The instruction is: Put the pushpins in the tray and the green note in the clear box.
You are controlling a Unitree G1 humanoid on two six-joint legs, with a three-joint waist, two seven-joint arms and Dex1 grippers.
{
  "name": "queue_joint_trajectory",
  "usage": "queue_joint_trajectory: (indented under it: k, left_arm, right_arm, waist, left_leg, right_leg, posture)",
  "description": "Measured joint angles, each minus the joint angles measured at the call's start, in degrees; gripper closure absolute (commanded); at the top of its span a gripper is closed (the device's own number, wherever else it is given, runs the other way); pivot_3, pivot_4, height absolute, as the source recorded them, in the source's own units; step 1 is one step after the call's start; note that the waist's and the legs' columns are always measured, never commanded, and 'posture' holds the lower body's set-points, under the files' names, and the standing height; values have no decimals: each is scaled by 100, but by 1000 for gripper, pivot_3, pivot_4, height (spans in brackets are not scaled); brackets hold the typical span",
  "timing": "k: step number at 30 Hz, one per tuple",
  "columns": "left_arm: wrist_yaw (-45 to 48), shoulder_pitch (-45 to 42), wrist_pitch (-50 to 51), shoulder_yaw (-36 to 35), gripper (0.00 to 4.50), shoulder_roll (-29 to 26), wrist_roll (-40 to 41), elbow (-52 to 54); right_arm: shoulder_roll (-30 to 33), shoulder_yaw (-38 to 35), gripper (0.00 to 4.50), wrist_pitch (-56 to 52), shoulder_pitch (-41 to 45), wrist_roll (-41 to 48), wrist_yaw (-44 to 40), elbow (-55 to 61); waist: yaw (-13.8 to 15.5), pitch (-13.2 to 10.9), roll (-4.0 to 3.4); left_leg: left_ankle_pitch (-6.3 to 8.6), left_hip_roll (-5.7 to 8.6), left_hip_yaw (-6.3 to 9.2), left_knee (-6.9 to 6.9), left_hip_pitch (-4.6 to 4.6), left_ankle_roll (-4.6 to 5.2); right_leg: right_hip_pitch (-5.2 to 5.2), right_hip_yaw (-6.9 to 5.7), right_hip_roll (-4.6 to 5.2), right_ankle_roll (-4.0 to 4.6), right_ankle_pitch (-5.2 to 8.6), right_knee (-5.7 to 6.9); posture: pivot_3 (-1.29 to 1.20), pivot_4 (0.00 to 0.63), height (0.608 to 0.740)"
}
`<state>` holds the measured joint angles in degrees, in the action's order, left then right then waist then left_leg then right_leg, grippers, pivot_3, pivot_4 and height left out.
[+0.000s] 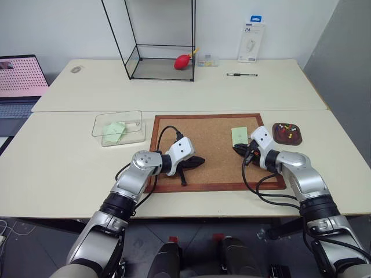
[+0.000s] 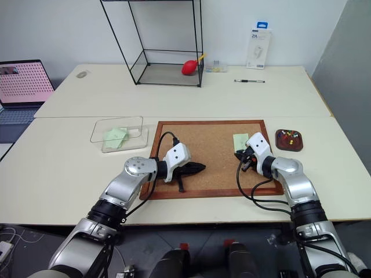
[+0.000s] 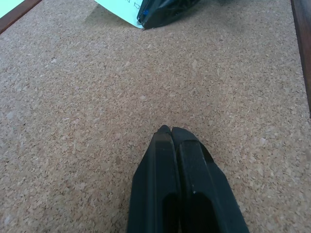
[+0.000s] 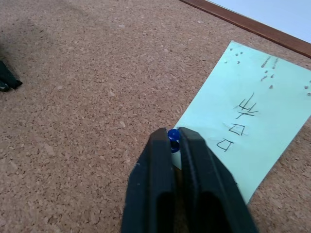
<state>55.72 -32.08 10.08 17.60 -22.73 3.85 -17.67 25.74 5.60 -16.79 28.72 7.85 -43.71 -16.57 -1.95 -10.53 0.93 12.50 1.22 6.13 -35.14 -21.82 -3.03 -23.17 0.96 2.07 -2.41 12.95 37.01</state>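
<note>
Now pinching a blue pushpin at the edge of the green note on the corkboard, right gripper clamped on it. Resting left gripper shut and empty. Already holding several pins, apparently, the tray; still waiting, the clear box.

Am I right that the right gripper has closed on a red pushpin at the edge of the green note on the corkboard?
Not quite: the pushpin is blue, not red, as the right wrist view shows. The rest holds: the right gripper is shut on it at the edge of the green note lying on the corkboard.
</note>
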Motion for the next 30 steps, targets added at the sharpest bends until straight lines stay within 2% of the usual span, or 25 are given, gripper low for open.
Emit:
queue_joint_trajectory:
  k: [7,11,18,20,21,22,30]
  left_arm:
    - [-4,21,0,0,4500,4,0,3]
    - [-75,31,-22,-18,4500,28,0,-37]
    - [-736,-201,101,-363,4500,427,59,-480]
    - [-916,-243,286,-602,4097,420,92,-519]
    - [-967,-244,348,-679,4060,420,109,-519]
    - [-1010,-244,391,-717,3781,416,134,-517]
    - [-983,-230,510,-793,2330,403,184,-386]
  right_arm:
    - [114,14,4484,-32,0,-7,-126,125]
    - [288,20,4484,29,59,-3,-282,597]
    - [458,347,4484,263,168,-252,-492,1215]
    - [486,378,4500,321,161,-304,-484,1236]
    - [517,377,4500,337,160,-335,-477,1236]
    - [534,375,4500,354,160,-338,-474,1236]
    - [549,218,4500,269,75,-251,-405,1340]
  waist:
    - [6,-1,0]
    - [6,0,0]
    - [18,-4,7]
    - [-13,-5,8]
    - [-18,-6,9]
    - [-20,-6,9]
    - [6,-8,12]
  left_leg:
    - [0,1,1,1,-6,0]
    - [0,1,1,1,-5,0]
    - [-1,2,5,-7,-5,1]
    - [-1,1,2,-3,-9,1]
    - [-1,0,3,-1,-11,1]
    - [-1,0,4,3,-14,1]
    - [-1,4,4,3,-19,0]
  right_leg:
    - [-3,0,0,0,0,-2]
    - [-4,0,1,0,0,-2]
    - [0,-4,2,-8,-4,-1]
    - [-8,-2,1,-7,-4,-1]
    - [-10,-2,1,-7,-3,-2]
    - [-12,-3,1,-5,-3,-4]
    - [-13,-2,3,-4,-2,-9]
  posture:
    - [0,150,740]
    - [0,150,740]
    - [0,150,740]
    - [0,150,740]
    - [0,150,740]
    - [0,150,740]
    - [0,150,740]
